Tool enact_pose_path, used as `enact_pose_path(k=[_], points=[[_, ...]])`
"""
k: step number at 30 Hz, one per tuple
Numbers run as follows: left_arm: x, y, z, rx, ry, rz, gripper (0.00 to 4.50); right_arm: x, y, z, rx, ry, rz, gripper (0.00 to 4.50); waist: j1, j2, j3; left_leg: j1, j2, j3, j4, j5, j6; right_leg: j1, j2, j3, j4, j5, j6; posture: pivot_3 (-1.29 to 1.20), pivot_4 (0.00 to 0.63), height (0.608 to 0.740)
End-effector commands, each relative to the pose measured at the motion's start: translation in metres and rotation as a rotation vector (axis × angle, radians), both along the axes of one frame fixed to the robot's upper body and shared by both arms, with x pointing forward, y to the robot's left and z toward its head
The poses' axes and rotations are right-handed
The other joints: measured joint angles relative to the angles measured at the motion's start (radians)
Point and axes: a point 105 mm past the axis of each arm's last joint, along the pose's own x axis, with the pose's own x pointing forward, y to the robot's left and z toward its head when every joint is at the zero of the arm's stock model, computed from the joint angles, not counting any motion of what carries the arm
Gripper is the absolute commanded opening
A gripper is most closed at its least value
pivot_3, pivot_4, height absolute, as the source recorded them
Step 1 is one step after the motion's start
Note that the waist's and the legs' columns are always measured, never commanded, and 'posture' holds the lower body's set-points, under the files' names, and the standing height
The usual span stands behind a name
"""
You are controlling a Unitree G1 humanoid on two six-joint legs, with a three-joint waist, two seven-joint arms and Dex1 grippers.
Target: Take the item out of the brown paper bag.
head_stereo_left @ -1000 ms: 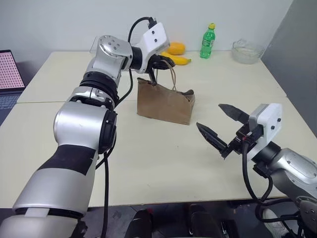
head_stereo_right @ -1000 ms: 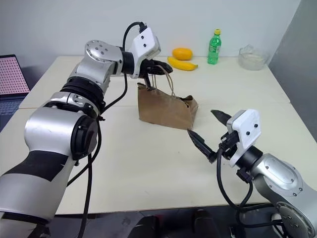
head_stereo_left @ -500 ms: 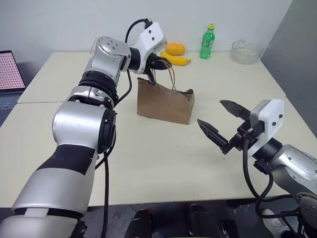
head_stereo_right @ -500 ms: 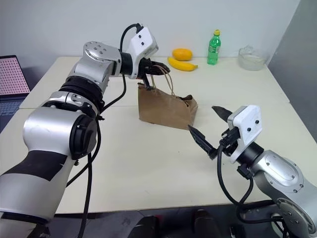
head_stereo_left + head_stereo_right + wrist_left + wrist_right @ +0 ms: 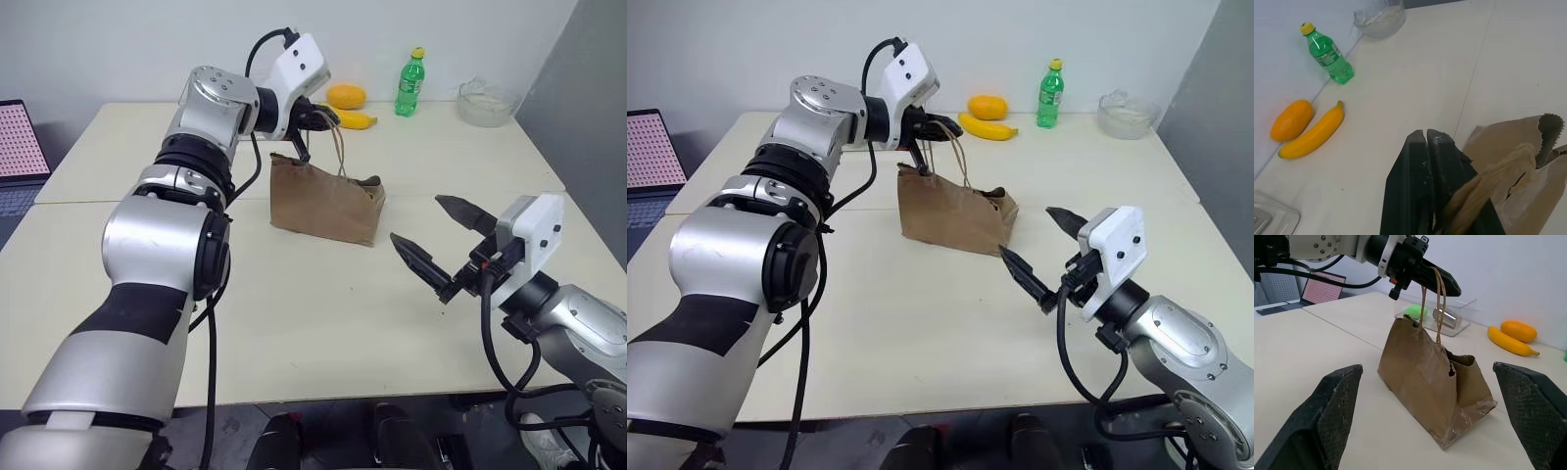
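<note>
Left gripper (image 5: 1425, 142) pinched on the handles (image 5: 1430, 298), right gripper (image 5: 443, 247) wide and waiting.

I have the left fingers closed on the string loops above the bag's (image 5: 323, 201) left end, holding that end up while its base rests on the table (image 5: 323, 323). I can make out the bottle; it stands outside, well behind the sagging right end, where something dark shows at the mouth (image 5: 373, 182). The bag's long axis runs left to right across my view. My right gripper, empty with its fingers spread, sits nearer me and to the right, pointing at that open end, so I'd reach in with the right.
</note>
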Motion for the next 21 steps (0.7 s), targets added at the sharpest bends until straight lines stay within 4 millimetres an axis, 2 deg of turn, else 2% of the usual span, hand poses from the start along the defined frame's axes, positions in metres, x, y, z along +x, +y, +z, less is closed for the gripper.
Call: enact_pose_path(k=[1, 10, 21], points=[[-0.005, -0.008, 0.042, -0.063, -0.101, -0.007, 0.06, -0.003, 0.002, 0.010, 0.005, -0.058, 0.009, 4.50, 0.000, 0.000, 0.000, 0.000, 0.000, 0.000, 0.000, 0.000, 0.000, 0.000, 0.000, 0.000, 0.000, 0.000, 0.000, 0.00, 0.150, 0.740], [-0.005, -0.009, 0.050, -0.078, -0.118, 0.013, 0.06, -0.002, 0.005, 0.009, 0.007, -0.055, 0.021, 4.50, 0.000, 0.000, 0.000, 0.000, 0.000, 0.000, 0.000, 0.000, 0.000, 0.000, 0.000, 0.000, 0.000, 0.000, 0.000, 0.00, 0.150, 0.740], [-0.001, -0.006, 0.031, -0.007, -0.101, 0.026, 0.06, -0.002, 0.007, 0.007, -0.004, -0.057, 0.027, 4.50, 0.000, 0.000, 0.000, 0.000, 0.000, 0.000, 0.000, 0.000, 0.000, 0.000, 0.000, 0.000, 0.000, 0.000, 0.000, 0.00, 0.150, 0.740]])
